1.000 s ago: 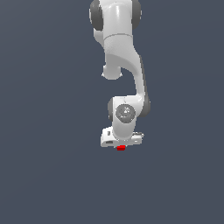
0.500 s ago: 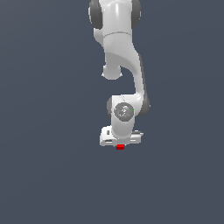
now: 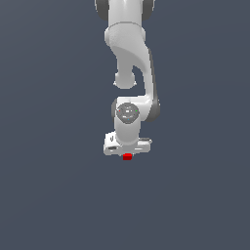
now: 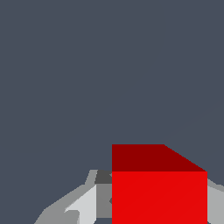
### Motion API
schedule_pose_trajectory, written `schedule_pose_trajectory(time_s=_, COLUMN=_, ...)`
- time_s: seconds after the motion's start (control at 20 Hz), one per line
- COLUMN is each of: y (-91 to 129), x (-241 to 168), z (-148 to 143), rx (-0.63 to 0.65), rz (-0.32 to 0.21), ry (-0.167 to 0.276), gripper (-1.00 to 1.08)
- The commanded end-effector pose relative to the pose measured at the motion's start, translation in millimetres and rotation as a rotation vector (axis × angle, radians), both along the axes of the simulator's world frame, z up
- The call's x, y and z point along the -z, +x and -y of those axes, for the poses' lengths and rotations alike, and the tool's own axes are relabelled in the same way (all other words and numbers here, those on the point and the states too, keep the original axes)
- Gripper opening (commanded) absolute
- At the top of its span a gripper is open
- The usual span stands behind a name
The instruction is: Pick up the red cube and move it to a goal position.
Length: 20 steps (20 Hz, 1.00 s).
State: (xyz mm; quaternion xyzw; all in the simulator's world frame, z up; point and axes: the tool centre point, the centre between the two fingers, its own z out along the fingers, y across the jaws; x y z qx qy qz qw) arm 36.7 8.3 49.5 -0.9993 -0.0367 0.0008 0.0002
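1. My arm is the white jointed Panda arm (image 3: pixel 131 73), coming down from the top of the exterior view with the wrist pointing straight down over a plain dark grey-blue ground (image 3: pixel 49 195).
2. At the end of it sits my white two-finger gripper (image 3: pixel 127 154), low in the middle of the exterior view.
3. The tiny bright red cube (image 3: pixel 127 156) pokes out right under the gripper body there, touching it, way smaller than the gripper itself.
4. From the wrist view the red cube (image 4: pixel 159 192) is huge and close, sitting between my grey fingers (image 4: pixel 83 205), one on each side of it.
5. So the fingers are closed in to about the cube's width with the cube pinched between them. Fair warning: the actual contact on the far finger is mostly hidden by the cube, so I only see a sliver of that side.
6. Can't tell from either view whether the cube is off the ground or resting on it; there's no shadow to go by.
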Motion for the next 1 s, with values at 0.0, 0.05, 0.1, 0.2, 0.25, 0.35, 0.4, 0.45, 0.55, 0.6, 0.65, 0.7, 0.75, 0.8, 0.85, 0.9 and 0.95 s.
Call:
schedule_pose_trajectory(time_s=0.0, y=-10, x=-12, z=15, rx=0.001, rz=0.001, ry=0.000, gripper=-1.00)
schedule_pose_trajectory(time_s=0.05, y=-15, x=-17, z=21, rx=0.001, rz=0.001, ry=0.000, gripper=-1.00)
schedule_pose_trajectory(time_s=0.1, y=-19, x=-22, z=27, rx=0.001, rz=0.001, ry=0.000, gripper=-1.00)
schedule_pose_trajectory(time_s=0.2, y=-28, x=-32, z=39, rx=0.001, rz=0.001, ry=0.000, gripper=-1.00)
schedule_pose_trajectory(time_s=0.25, y=-31, x=-36, z=44, rx=0.001, rz=0.001, ry=0.000, gripper=-1.00)
schedule_pose_trajectory(time_s=0.35, y=-39, x=-45, z=55, rx=0.001, rz=0.001, ry=0.000, gripper=-1.00)
schedule_pose_trajectory(time_s=0.4, y=-42, x=-49, z=60, rx=0.001, rz=0.001, ry=0.000, gripper=-1.00)
schedule_pose_trajectory(time_s=0.45, y=-45, x=-52, z=64, rx=0.001, rz=0.001, ry=0.000, gripper=-1.00)
schedule_pose_trajectory(time_s=0.55, y=-50, x=-58, z=72, rx=0.001, rz=0.001, ry=0.000, gripper=-1.00)
schedule_pose_trajectory(time_s=0.6, y=-52, x=-61, z=75, rx=0.001, rz=0.001, ry=0.000, gripper=-1.00)
schedule_pose_trajectory(time_s=0.65, y=-54, x=-63, z=78, rx=0.001, rz=0.001, ry=0.000, gripper=-1.00)
schedule_pose_trajectory(time_s=0.7, y=-56, x=-65, z=80, rx=0.001, rz=0.001, ry=0.000, gripper=-1.00)
schedule_pose_trajectory(time_s=0.75, y=-57, x=-67, z=82, rx=0.001, rz=0.001, ry=0.000, gripper=-1.00)
schedule_pose_trajectory(time_s=0.8, y=-58, x=-68, z=84, rx=0.001, rz=0.001, ry=0.000, gripper=-1.00)
schedule_pose_trajectory(time_s=0.85, y=-58, x=-69, z=85, rx=0.001, rz=0.001, ry=0.000, gripper=-1.00)
schedule_pose_trajectory(time_s=0.9, y=-58, x=-70, z=86, rx=0.001, rz=0.001, ry=0.000, gripper=-1.00)
schedule_pose_trajectory(time_s=0.95, y=-58, x=-70, z=86, rx=0.001, rz=0.001, ry=0.000, gripper=-1.00)
